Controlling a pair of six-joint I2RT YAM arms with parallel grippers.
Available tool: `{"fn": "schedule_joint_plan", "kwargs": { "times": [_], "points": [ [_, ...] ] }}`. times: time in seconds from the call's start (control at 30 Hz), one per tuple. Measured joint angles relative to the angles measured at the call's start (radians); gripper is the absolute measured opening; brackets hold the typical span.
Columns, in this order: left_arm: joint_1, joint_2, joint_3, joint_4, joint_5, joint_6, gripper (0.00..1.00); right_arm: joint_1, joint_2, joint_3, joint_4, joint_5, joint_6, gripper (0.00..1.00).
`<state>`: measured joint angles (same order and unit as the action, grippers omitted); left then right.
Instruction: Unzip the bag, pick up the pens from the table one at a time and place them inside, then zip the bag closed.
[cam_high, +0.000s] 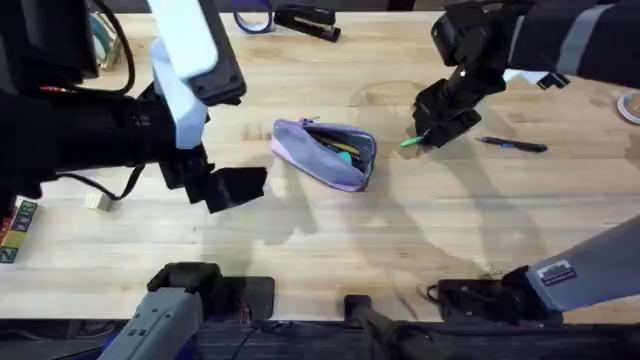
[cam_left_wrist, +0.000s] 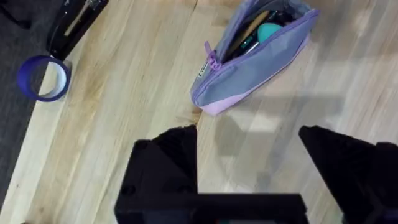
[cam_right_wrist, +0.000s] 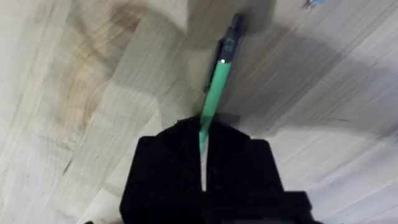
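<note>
The lavender and grey-blue bag (cam_high: 325, 152) lies unzipped at the middle of the table (cam_high: 400, 230), with items showing inside its open mouth (cam_left_wrist: 261, 31). My right gripper (cam_high: 432, 132) is shut on the green pen (cam_high: 412, 141), to the bag's right; in the right wrist view the green pen (cam_right_wrist: 217, 87) sticks out from between the closed fingers (cam_right_wrist: 180, 155), above the wood. The dark pen (cam_high: 511, 145) lies flat on the table further right. My left gripper (cam_high: 225, 188) hangs open left of the bag, its fingers (cam_left_wrist: 168, 155) spread wide with nothing between them.
A black stapler (cam_high: 306, 19) and a blue tape roll (cam_high: 252, 18) sit at the far edge; the tape roll (cam_left_wrist: 42, 78) also shows in the left wrist view. Small blocks (cam_high: 18, 228) lie at the left edge. A white roll (cam_high: 630, 105) sits at the right edge.
</note>
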<state>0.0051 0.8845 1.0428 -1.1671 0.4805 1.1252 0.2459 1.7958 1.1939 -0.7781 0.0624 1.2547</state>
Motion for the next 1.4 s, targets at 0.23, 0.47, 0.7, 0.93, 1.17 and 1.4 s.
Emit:
{"fn": "schedule_joint_plan", "kwargs": {
  "times": [0.23, 0.47, 0.7, 0.93, 1.17, 1.4],
  "points": [
    [0.000, 0.000, 0.000, 0.000, 0.000, 0.000, 0.993, 0.000, 0.012, 0.024, -0.009, -0.004, -0.155, 0.028],
    [0.000, 0.000, 0.000, 0.000, 0.000, 0.000, 0.993, 0.000, 0.005, 0.103, -0.030, -0.030, -0.377, 0.030],
    [0.000, 0.000, 0.000, 0.000, 0.000, 0.000, 0.993, 0.000, -0.101, 0.153, -0.033, -0.146, -0.697, 0.031],
    [0.000, 0.000, 0.000, 0.000, 0.000, 0.000, 0.993, 0.000, -0.149, 0.160, -0.057, -0.331, -1.090, 0.031],
    [0.000, 0.000, 0.000, 0.000, 0.000, 0.000, 0.993, 0.001, -0.149, 0.160, -0.064, -0.526, -1.305, 0.031],
    [0.000, 0.000, 0.000, 0.000, 0.000, 0.000, 0.993, 0.039, -0.200, 0.160, -0.121, -0.579, -1.532, 0.031]
  ]
}}
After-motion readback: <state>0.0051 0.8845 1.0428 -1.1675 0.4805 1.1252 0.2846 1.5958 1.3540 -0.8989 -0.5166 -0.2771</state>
